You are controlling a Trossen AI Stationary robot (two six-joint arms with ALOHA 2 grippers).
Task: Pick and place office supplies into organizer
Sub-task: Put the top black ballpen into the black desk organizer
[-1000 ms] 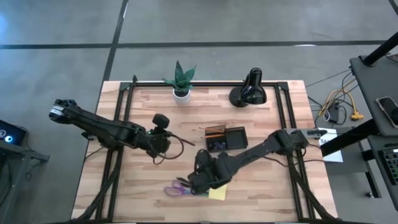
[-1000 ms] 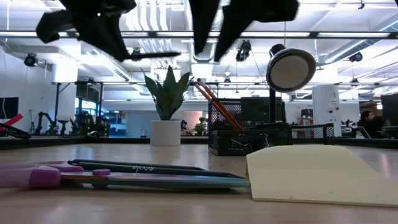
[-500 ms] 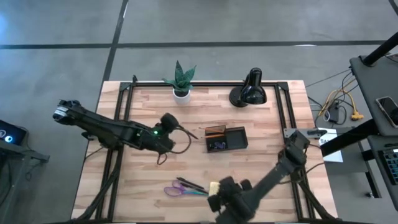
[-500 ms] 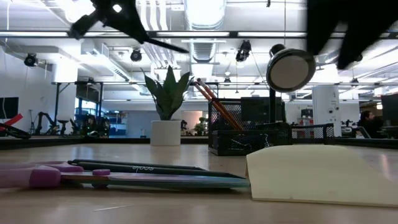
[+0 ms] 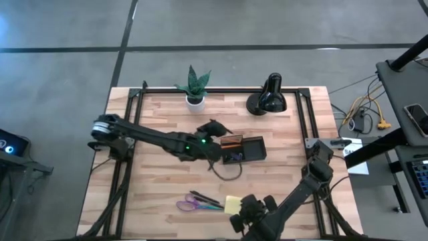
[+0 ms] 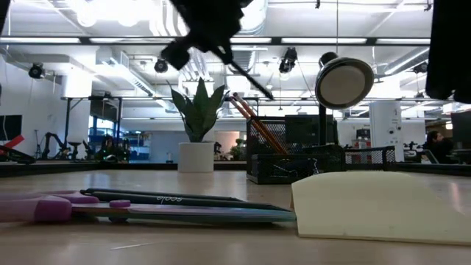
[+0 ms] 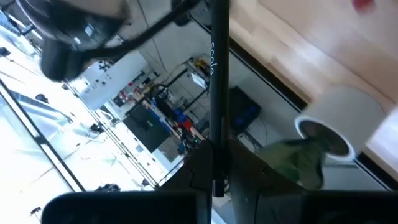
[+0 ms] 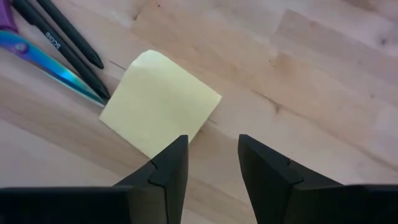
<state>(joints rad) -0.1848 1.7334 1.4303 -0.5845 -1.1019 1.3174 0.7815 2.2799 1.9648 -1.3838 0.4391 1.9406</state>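
Office supplies are lying partly loose near the table's point(image 5: 154, 194) six o'clock edge: purple-handled scissors point(image 5: 189, 204) and two black pens point(image 5: 204, 198) are sitting just beside a yellow sticky-note pad point(image 5: 233, 204), which is lying at their three o'clock. The organizer point(image 5: 243, 149) is standing near the table's centre; orange pencils point(image 6: 254, 121) are leaning in its nine o'clock compartment, and small dark items that are hard to make out are lying in the next one. The left gripper point(image 5: 215, 127) is hovering at the organizer's ten o'clock corner, clenching a black pen point(image 7: 218, 81) whose lower end is being hidden between the fingers. The right gripper point(image 8: 211, 165) is hanging by the pad at the table's six o'clock edge, its fingers parted and gripping nothing; in the high view the pad is showing beside it. A potted plant point(image 5: 194, 86) and a black desk lamp point(image 5: 269, 96) are standing along the twelve o'clock edge.
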